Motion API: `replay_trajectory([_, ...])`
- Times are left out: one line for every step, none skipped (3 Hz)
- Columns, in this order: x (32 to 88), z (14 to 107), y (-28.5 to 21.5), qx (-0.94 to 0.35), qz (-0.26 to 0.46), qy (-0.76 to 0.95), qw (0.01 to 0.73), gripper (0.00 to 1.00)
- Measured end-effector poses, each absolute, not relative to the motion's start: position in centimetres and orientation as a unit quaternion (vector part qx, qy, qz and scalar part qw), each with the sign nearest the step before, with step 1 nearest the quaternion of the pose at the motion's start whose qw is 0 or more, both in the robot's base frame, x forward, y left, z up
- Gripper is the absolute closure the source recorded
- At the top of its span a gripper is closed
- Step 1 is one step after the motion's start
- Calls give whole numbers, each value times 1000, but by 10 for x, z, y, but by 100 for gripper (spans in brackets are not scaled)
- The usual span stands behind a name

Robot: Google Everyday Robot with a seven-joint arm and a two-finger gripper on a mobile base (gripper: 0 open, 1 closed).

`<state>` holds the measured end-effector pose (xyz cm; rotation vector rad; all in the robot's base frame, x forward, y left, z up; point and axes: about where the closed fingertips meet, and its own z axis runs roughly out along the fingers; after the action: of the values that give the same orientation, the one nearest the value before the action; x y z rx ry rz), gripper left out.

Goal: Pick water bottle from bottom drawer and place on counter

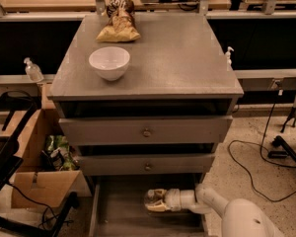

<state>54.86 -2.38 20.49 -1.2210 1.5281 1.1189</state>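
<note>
The water bottle [149, 198], small and clear, lies in the open bottom drawer [119, 216], a shallow grey tray pulled out below the two drawer fronts. My gripper [156, 201] reaches into the drawer from the right on a white arm. Its tan fingers [159, 208] sit on either side of the bottle and are closed against it, low over the drawer floor. The counter [177, 58] is the grey top of the cabinet above.
A white bowl [109, 62] and a chip bag [118, 24] sit on the counter's left and back. A cardboard box [44, 186] with clutter stands left of the cabinet. Cables [259, 167] lie on the floor at the right. Pump bottles [32, 69] stand on side ledges.
</note>
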Motion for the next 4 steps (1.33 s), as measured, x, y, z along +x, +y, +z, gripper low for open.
replay_trajectory([548,205,-21,-489,450,612,429,100])
replay_trajectory([541,227,-19,-491,451,609,430,100])
replay_trajectory([559,301,-49,-487,396,623,467,100])
replay_trajectory([577,393,-96,-458,320,653,511,100])
